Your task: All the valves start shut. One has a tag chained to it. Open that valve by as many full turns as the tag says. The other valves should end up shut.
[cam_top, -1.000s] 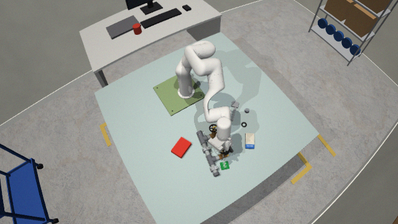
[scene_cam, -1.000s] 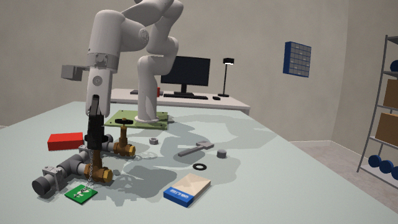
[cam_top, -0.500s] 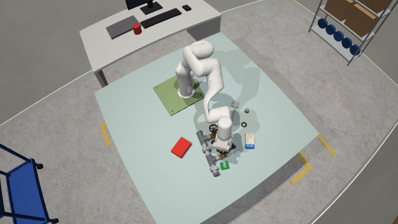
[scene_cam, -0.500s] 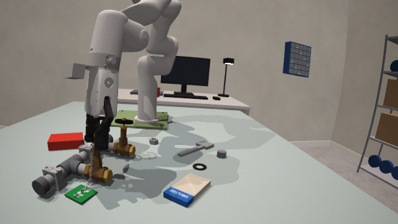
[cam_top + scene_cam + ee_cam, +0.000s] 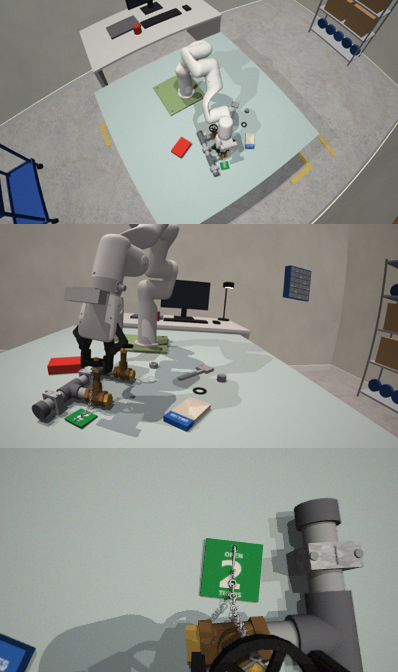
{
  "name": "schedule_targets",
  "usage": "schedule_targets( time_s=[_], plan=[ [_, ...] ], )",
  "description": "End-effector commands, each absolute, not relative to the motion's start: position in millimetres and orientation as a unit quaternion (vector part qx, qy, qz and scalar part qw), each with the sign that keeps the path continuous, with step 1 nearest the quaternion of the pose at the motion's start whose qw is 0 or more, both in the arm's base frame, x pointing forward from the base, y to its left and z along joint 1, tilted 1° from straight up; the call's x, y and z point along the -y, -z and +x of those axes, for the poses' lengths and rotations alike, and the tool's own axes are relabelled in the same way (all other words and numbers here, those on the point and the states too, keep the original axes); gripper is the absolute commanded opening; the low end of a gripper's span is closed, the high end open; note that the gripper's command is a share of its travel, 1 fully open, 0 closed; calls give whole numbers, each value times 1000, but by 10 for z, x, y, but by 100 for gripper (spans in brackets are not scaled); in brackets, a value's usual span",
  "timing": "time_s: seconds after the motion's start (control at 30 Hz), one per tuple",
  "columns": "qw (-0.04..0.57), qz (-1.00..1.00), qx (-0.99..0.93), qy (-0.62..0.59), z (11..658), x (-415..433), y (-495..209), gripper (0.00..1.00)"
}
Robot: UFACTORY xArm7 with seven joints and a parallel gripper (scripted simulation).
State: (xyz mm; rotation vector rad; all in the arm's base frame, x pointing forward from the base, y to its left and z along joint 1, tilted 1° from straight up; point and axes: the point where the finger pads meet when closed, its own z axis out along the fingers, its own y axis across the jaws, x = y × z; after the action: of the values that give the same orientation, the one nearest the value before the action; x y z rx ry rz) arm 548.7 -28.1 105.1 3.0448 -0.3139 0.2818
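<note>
A grey pipe point(image 5: 59, 395) lies on the table with two brass valves branching off it. The near valve point(image 5: 97, 393) has a chain running to a green tag point(image 5: 231, 569) that reads "OPEN 2 TURNS"; the tag also shows in the exterior view point(image 5: 81, 418). My gripper point(image 5: 94, 362) stands straight above this valve and is open over its black handwheel point(image 5: 257, 655). The far valve point(image 5: 124, 370) stands just behind, with its own black handwheel point(image 5: 213, 127) free. In the top view my wrist point(image 5: 225, 137) hides the tagged valve.
A red block point(image 5: 63, 365) lies left of the pipe. A blue and beige box point(image 5: 187, 413), a black ring point(image 5: 199, 392), a grey cap point(image 5: 221, 377), a grey nut point(image 5: 153, 364) and a grey wrench point(image 5: 196, 371) lie to the right. The green base plate point(image 5: 175, 94) is behind.
</note>
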Motion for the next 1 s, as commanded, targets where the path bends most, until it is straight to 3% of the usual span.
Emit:
schedule_targets(
  time_s=[0.0,0.97],
  plan=[
    [37,995,-37,-90,5500,281,-1068,0],
    [89,819,-563,-58,5500,281,-1069,0]
  ],
)
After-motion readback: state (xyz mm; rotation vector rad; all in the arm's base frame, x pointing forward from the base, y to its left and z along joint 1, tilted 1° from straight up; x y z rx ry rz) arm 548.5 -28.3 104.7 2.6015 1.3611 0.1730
